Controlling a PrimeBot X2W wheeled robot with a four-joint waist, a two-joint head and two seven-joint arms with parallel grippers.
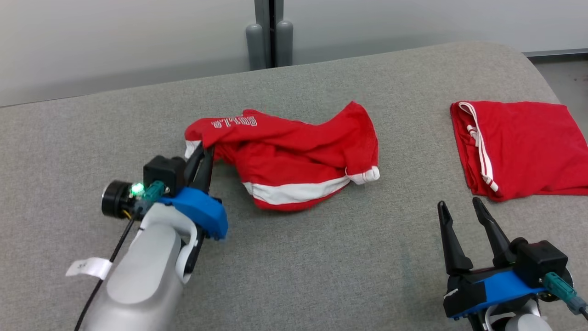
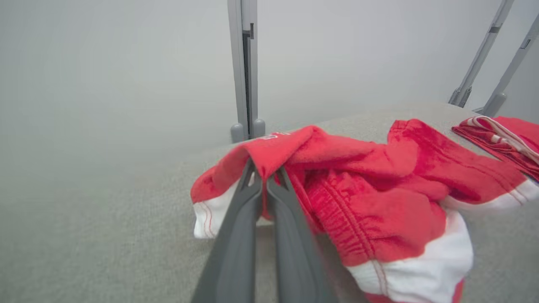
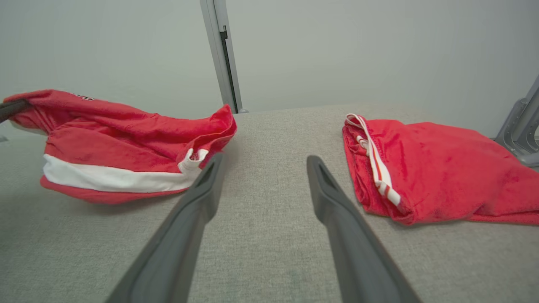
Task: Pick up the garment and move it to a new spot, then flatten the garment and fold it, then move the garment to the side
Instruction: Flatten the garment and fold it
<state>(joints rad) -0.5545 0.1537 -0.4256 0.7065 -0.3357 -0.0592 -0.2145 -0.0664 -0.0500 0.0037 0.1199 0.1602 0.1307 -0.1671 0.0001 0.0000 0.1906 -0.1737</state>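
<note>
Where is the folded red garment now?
Head view: the folded red garment lies far right on the grey table, just beyond the open right gripper, apart from the crumpled garment.

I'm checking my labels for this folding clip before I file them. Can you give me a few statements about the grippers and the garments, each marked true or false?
1. The left gripper is shut on an edge of the crumpled garment. True.
2. A folded garment lies on the table to the robot's right of the crumpled garment. True.
3. The right gripper grips the folded garment. False: its jaws stand open over bare table, apart from both garments, holding nothing.
4. The crumpled garment is spread out flat. False: it is bunched up in folds.
5. The crumpled garment carries a white band. True.
</note>
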